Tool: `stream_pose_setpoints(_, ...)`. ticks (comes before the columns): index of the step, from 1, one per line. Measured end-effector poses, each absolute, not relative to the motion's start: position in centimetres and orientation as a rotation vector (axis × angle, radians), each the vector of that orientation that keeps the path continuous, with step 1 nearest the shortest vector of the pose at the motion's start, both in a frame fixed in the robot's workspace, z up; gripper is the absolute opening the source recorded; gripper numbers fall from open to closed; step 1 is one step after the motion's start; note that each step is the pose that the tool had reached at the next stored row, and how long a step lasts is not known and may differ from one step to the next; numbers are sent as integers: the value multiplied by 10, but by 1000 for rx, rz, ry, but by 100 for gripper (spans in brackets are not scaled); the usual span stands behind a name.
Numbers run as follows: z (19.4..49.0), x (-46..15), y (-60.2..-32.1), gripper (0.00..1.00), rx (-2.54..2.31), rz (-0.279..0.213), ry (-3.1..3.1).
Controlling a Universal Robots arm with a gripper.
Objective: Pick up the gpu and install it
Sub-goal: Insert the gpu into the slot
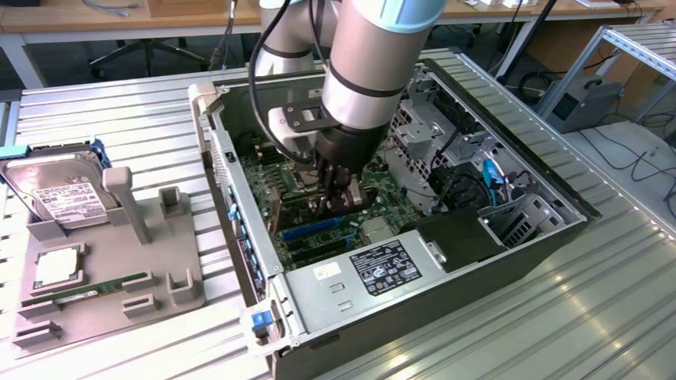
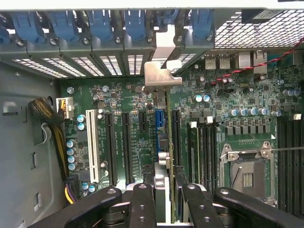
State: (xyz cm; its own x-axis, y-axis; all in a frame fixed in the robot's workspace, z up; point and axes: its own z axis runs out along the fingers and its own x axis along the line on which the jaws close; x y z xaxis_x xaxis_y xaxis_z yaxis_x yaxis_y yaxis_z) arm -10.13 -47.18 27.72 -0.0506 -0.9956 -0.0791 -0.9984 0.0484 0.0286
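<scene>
My gripper (image 1: 340, 188) reaches down inside the open computer case (image 1: 237, 206), over the green motherboard (image 2: 123, 102). In the wrist view my gripper (image 2: 168, 206) is shut on the gpu (image 2: 163, 178), a thin card seen edge-on between the two black fingers (image 2: 142, 204). Its silver bracket (image 2: 160, 75) stands against the rear slot openings of the case. The card runs in line with the blue expansion slot (image 2: 159, 118). Whether it sits in the slot I cannot tell. In the exterior view the gripper body hides most of the card.
A grey holder (image 1: 116, 277) beside the case carries a hard drive (image 1: 58, 198), a processor (image 1: 58, 269) and a RAM stick (image 1: 100, 286). Inside the case are the power supply (image 1: 370, 273), a drive cage (image 1: 518, 218), the processor socket (image 2: 247, 173) and blue slot clips (image 2: 99, 23).
</scene>
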Motion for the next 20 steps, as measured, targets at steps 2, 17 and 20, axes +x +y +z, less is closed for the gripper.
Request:
stream_pose_setpoints(2, 277, -102, -472, 27, -2138, 113, 2250)
stream_pose_setpoints(17, 276, -110, -457, 27, -2182, -4, 2310)
stream_pose_setpoints(20, 273, -122, -451, 27, -2183, -8, 2312)
